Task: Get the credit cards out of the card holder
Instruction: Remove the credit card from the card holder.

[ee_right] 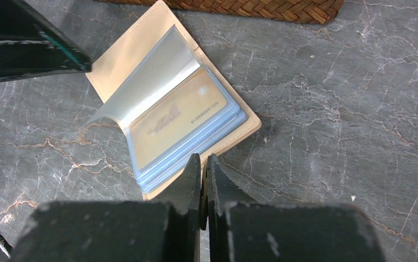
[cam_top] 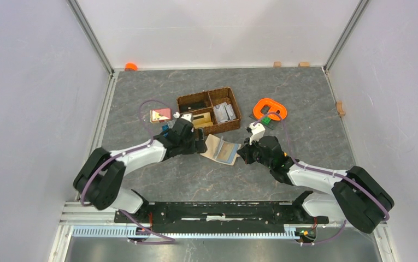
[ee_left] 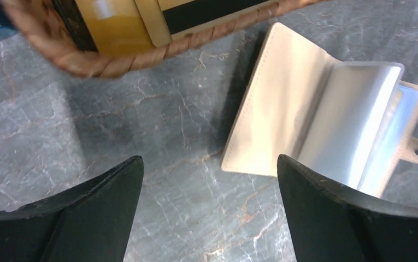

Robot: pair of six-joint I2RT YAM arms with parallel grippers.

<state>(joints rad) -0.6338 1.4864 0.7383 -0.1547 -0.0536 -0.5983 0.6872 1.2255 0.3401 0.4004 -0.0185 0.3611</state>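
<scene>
The card holder (ee_right: 168,103) lies open near the middle of the counter (cam_top: 195,180), just on the near-edge side of the woven basket (cam_top: 238,112). One clear sleeve stands lifted, and a yellow card (ee_right: 179,112) shows in the sleeve beneath. The left gripper (ee_left: 209,164) hovers over bare counter beside the holder's left flap, jaws wide apart and holding nothing. The right gripper (ee_right: 204,161) has its jaws pressed together at the holder's right edge. Whether they pinch that edge cannot be told.

We cannot read card (ee_right: 176,117) print, blurred behind card holder (ee_right: 124,60) sleeve. Basket (ee_left: 86,63) cut by top edge in both wrist views; contents too small to name from above.
</scene>
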